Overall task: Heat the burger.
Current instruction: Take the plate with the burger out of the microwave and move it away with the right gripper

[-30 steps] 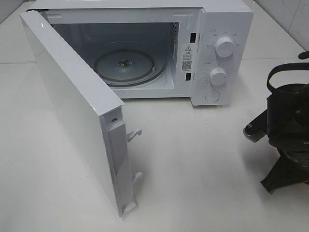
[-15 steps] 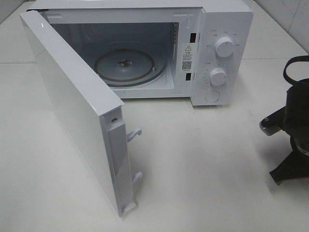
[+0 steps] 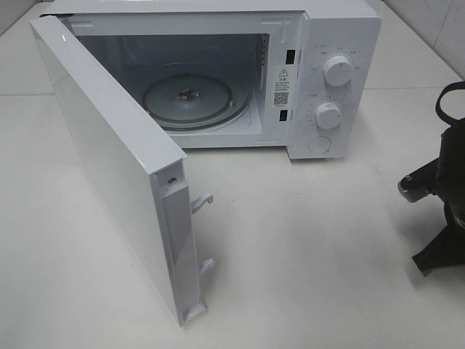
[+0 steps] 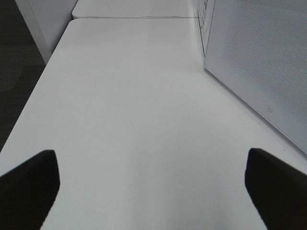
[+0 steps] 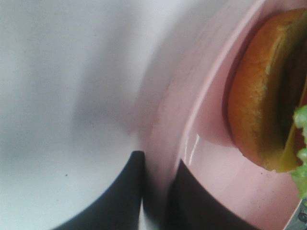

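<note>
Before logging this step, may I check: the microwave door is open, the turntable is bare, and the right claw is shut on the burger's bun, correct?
Not quite. The right wrist view shows the right claw shut on the pink plate rim, not the bun; the burger lies on it. The door is open, the turntable bare.

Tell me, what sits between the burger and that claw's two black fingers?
In the right wrist view, the pink plate's rim is pinched by the right end effector; bare plate surface runs on to the burger.
</note>
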`<state>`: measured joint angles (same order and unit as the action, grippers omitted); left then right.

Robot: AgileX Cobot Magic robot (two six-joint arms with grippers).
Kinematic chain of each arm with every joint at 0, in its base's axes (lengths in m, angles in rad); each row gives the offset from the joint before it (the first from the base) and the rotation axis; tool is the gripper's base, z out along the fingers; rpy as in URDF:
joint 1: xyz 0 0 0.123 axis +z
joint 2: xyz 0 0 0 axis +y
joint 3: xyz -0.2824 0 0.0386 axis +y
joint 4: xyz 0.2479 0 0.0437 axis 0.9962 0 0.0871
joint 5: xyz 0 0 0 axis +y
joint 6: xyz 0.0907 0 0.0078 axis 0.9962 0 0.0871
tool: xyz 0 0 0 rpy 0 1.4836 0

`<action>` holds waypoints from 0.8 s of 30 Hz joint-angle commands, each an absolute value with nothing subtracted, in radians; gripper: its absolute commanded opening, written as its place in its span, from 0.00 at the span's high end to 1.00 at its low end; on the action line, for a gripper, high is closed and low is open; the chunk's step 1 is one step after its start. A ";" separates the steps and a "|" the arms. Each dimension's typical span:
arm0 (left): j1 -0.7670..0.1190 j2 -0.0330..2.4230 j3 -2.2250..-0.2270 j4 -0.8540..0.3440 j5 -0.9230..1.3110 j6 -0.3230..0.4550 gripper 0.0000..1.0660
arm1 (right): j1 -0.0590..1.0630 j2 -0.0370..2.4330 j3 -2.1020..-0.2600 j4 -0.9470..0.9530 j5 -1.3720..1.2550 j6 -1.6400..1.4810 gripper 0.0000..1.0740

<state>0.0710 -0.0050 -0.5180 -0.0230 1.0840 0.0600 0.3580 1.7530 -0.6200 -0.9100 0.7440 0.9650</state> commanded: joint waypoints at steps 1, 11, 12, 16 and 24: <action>0.076 -0.019 -0.518 -0.028 1.071 0.060 0.08 | 0.352 1.748 -0.625 -0.950 0.770 0.954 1.00; 0.076 -0.019 -0.518 -0.028 1.071 0.060 0.08 | 0.352 1.781 -0.625 -0.976 0.763 0.942 1.00; 0.076 -0.019 -0.518 -0.028 1.071 0.060 0.08 | 0.352 1.781 -0.625 -0.976 0.763 0.942 1.00; 0.076 -0.019 -0.518 -0.028 1.071 0.060 0.08 | 0.352 1.806 -0.626 -0.982 0.763 0.950 0.99; 0.076 -0.019 -0.518 -0.028 1.071 0.060 0.08 | 0.352 1.804 -0.626 -0.974 0.752 0.979 0.89</action>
<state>0.0710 -0.0050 -0.5180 -0.0230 1.0840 0.0600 0.3570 1.8090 -0.6210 -0.9550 0.7170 0.9610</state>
